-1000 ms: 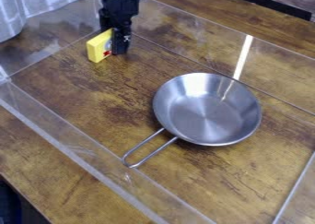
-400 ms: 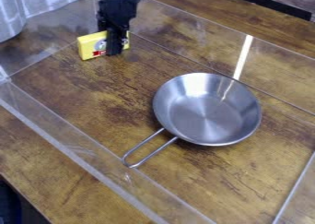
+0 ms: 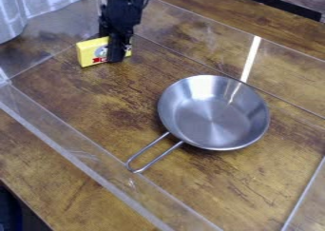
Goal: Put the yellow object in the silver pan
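Note:
The yellow object (image 3: 89, 52), a small flat block with a red-and-dark mark, is at the far left of the wooden table. My black gripper (image 3: 116, 52) comes down from above, and its fingers are closed over the block's right end. The silver pan (image 3: 214, 111) lies to the right and nearer the camera, empty, well apart from the block. Its wire-loop handle (image 3: 152, 154) points toward the front left.
A low clear plastic wall (image 3: 76, 149) runs diagonally along the front left of the work area, and another edge (image 3: 254, 45) crosses behind the pan. A grey object (image 3: 8, 16) sits at the top left corner.
The gripper's fingers have narrowed onto the block. The yellow block has shifted slightly left and turned, now showing a wider face.

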